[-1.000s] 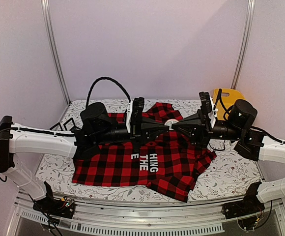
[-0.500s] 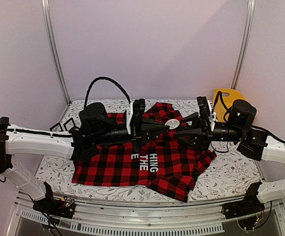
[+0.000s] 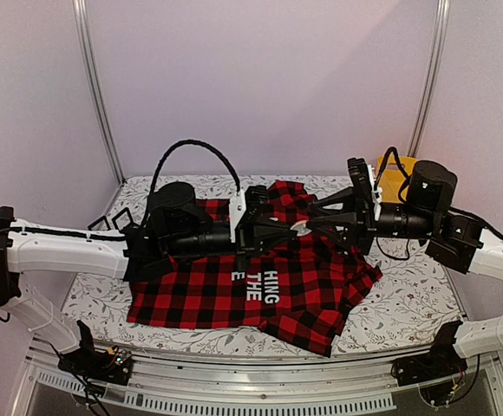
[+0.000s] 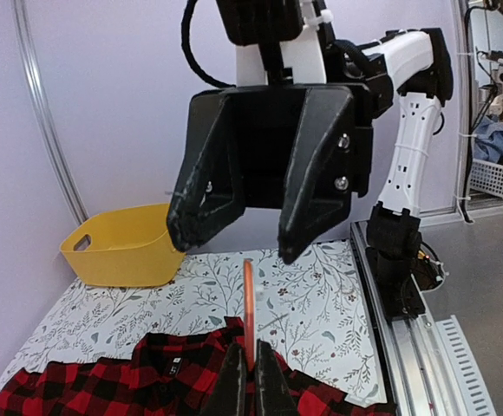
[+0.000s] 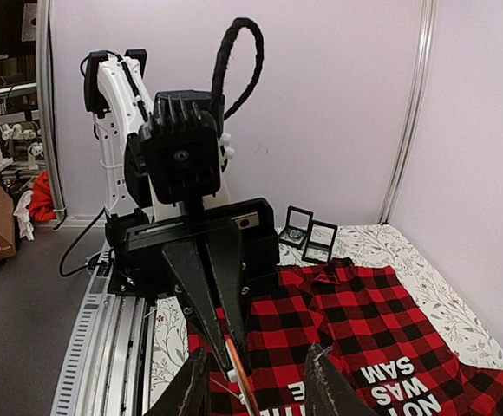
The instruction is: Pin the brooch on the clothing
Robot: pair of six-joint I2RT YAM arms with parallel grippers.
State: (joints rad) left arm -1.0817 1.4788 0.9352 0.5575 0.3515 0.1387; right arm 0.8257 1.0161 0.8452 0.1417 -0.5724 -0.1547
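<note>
The brooch [image 4: 248, 310], a thin disc with a copper rim seen edge-on, is pinched upright between my left gripper's [image 4: 251, 371] shut fingers. From above, the brooch [image 3: 300, 227] hangs over the middle of the clothing [image 3: 204, 293], a red-and-black checked shirt with white letters. My right gripper [image 5: 256, 371] faces the left one with its fingers spread on either side of the brooch [image 5: 250, 388], not touching it. The shirt [image 5: 356, 308] lies flat below both grippers.
A yellow bin [image 3: 405, 172] stands at the back right corner of the floral table cover [image 3: 408, 299]. Two small black display boxes [image 5: 310, 236] sit at the back left, beyond the shirt's hem. Metal rails run along the table's near edge.
My right gripper has opened and let go of the brooch. My left gripper, still shut on the brooch, has stayed nearly in place.
</note>
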